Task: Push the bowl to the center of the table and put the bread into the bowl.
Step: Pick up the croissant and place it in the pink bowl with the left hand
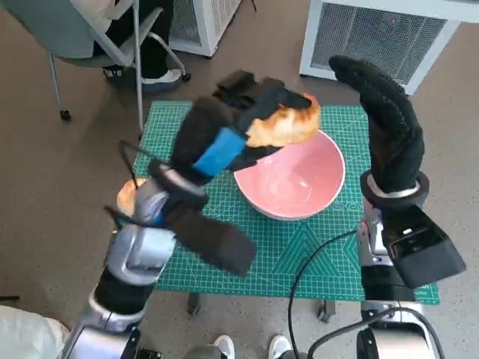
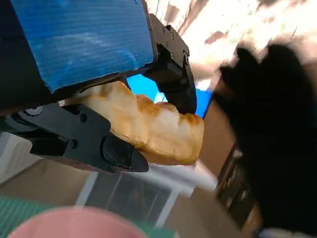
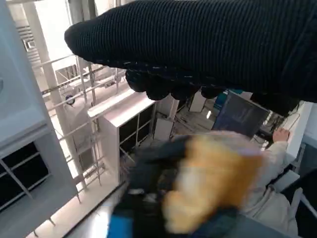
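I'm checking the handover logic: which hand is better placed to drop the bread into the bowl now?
Left. The left hand already holds the bread above the far rim of the pink bowl. The right hand is raised beside the bowl, holding nothing.

You have a small worktop (image 1: pixel 187 303) covered by a green cutting mat (image 1: pixel 299 254) printed with pale grid lines. The pink bowl (image 1: pixel 292 183) rests directly on that mat, near its middle. Around the worktop lies a brown floor (image 1: pixel 45 187).
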Action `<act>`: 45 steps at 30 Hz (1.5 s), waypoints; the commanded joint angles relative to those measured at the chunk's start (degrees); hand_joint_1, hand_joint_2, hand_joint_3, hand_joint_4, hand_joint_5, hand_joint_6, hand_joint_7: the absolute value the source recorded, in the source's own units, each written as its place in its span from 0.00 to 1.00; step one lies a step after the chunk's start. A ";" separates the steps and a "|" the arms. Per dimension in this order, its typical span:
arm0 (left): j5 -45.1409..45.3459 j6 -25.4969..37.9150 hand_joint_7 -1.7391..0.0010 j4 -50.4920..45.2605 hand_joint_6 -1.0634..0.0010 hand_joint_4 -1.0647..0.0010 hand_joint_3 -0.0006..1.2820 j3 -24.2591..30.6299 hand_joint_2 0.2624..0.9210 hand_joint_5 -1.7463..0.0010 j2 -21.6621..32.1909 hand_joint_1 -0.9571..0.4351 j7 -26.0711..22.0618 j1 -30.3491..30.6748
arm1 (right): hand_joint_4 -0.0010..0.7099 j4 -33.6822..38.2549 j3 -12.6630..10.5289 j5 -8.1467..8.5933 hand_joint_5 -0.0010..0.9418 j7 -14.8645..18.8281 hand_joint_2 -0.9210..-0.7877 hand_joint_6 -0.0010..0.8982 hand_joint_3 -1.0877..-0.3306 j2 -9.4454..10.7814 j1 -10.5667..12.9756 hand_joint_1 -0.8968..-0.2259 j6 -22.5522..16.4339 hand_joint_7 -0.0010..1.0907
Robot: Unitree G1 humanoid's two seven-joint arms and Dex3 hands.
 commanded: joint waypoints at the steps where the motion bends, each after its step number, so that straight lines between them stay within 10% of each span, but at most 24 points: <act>1: 0.09 -2.45 0.40 5.69 0.36 0.30 0.02 -1.86 1.00 0.33 -0.70 0.69 -0.50 -3.13 | 0.43 -0.15 -0.41 -0.25 0.00 -0.51 0.00 0.04 0.49 -0.52 1.86 0.49 0.61 0.62; 9: 0.75 -3.66 0.36 16.09 0.40 0.30 0.03 -4.43 1.00 0.34 -1.85 0.69 -1.75 -6.64 | 0.42 -1.05 -0.72 -0.66 0.00 -1.03 0.00 0.04 0.49 -0.64 2.58 0.47 0.67 0.61; 13: 0.53 -1.34 0.24 19.36 0.61 0.41 0.15 -5.62 1.00 0.27 -1.54 0.69 -5.89 -7.80 | 0.42 -1.31 -0.80 -0.67 0.00 -1.24 0.00 0.05 0.49 -0.72 2.79 0.46 0.67 0.61; 17: -1.29 -0.11 0.75 20.64 0.70 0.64 0.07 -5.87 0.99 0.80 -0.88 0.62 -11.34 -8.46 | 0.44 -1.64 -0.93 -0.79 0.01 -1.43 0.00 0.05 0.49 -0.84 2.99 0.47 0.76 0.61; 21: -5.34 -1.26 0.94 23.18 0.81 0.88 0.05 -6.13 1.00 0.96 0.98 0.51 -21.77 -10.70 | 0.44 -1.98 -1.06 -1.03 0.01 -1.78 0.00 0.05 0.49 -1.02 3.19 0.48 0.82 0.61; 28: -9.58 -4.10 0.99 24.91 0.93 0.99 0.04 -5.54 1.00 1.00 2.79 0.39 -30.13 -12.49 | 0.45 -2.32 -1.00 -1.85 0.01 -2.58 0.00 0.05 0.49 -1.04 3.34 0.47 0.81 0.60; 45: -15.42 -9.06 0.97 10.36 0.86 1.00 0.11 2.94 1.00 1.00 10.87 0.34 -29.66 -4.60 | 0.45 -2.36 -0.25 -1.53 0.01 -2.56 0.00 0.06 0.48 -0.78 3.15 0.47 0.91 0.60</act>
